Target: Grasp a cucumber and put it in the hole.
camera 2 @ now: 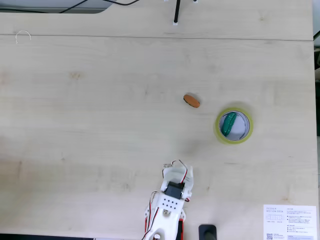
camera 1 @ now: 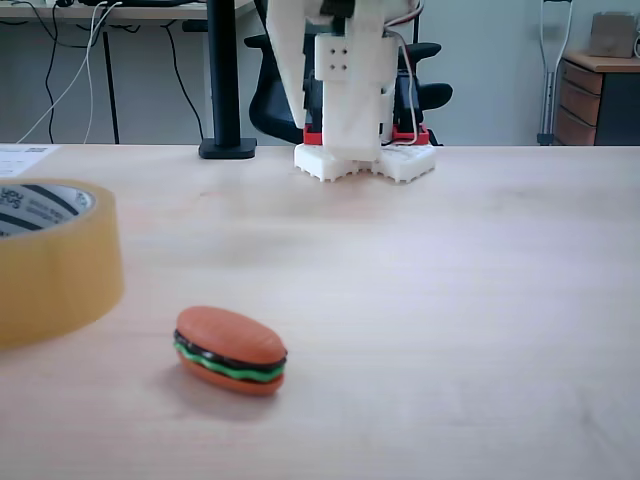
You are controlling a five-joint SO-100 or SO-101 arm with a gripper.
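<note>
— Nearest the lens in a fixed view sits the toy burger (camera 1: 231,350), orange-brown with green and black layers, lying on the wooden table (camera 1: 450,300). What is that at the left edge?

— That's the tape roll (camera 1: 55,265), yellowish-tan, cut off by the frame so that just part of its printed core shows. From this low angle its inside is hidden.

— And the cucumber?

— From above, the cucumber (camera 2: 229,123) lies inside the hole (camera 2: 241,129) of the roll, toward the left side of the opening as that view shows it, touching the inner wall. The burger is just beside the roll, up and to the left, apart from it.

— How is the gripper (camera 2: 176,174)?

— Folded back near the arm's base (camera 1: 365,160), well apart from both toys. I cannot tell how its jaws stand: white parts and wires cover them from above, and the low view cuts the arm off at the top. Nothing can be seen in it.

— Anything else?

— A printed sheet (camera 2: 290,222) at the table's corner, partly cut off; its text is too small to read.
</note>
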